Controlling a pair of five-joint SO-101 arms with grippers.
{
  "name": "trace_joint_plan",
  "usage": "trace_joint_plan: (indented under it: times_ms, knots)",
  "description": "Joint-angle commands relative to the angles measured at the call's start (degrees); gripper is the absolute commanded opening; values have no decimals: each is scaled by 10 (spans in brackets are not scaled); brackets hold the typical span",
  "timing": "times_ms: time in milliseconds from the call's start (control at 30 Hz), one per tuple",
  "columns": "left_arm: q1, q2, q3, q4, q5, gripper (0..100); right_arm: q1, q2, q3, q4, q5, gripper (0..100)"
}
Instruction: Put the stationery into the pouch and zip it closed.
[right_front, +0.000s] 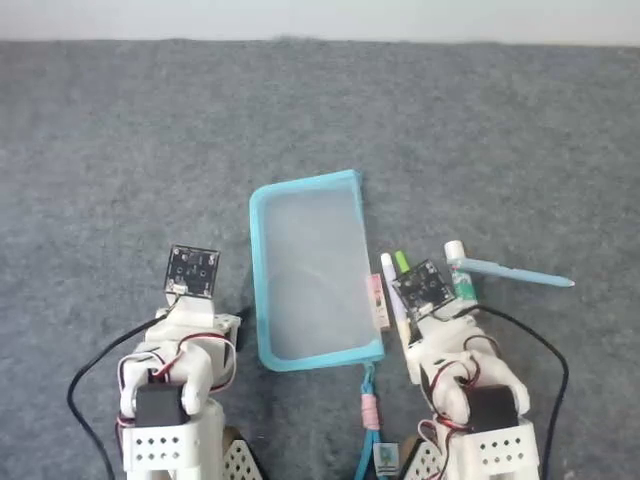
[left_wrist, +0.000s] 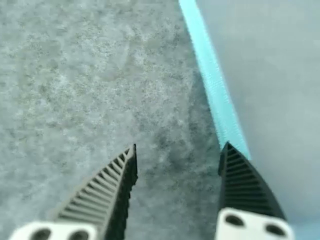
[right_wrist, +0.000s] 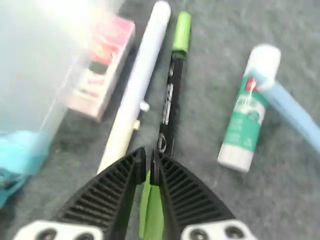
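Left end effector (left_wrist: 180, 146) splayed by pouch (left_wrist: 270, 75); right end effector (right_wrist: 148, 151) closed.

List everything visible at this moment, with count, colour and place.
pouch: 1, translucent with teal edging, flat on the table between the arms
zipper strap: 1, teal with a pink piece, trailing from the pouch's near right corner
eraser: 1, pink and white, against the pouch's right edge
white pen: 1, white, beside the eraser
marker: 1, black with green cap, beside the white pen
glue stick: 1, green and white, right of the marker
blue pen: 1, light blue, lying across the glue stick's cap end
table: 1, grey carpet-like surface
left gripper: 1, black fingers, open, at the pouch's left edge
right gripper: 1, black fingers, shut, over the marker
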Motion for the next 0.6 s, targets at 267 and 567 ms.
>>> trace_joint_plan:
  times_ms: [267, 567]
  knots:
    - [-45, -11, -4, -14, -94, 251, -37, 72, -96, -38, 55, 31]
    - [-111, -10, -4, -57, -129, 250, -196, 436, -289, -47, 38, 32]
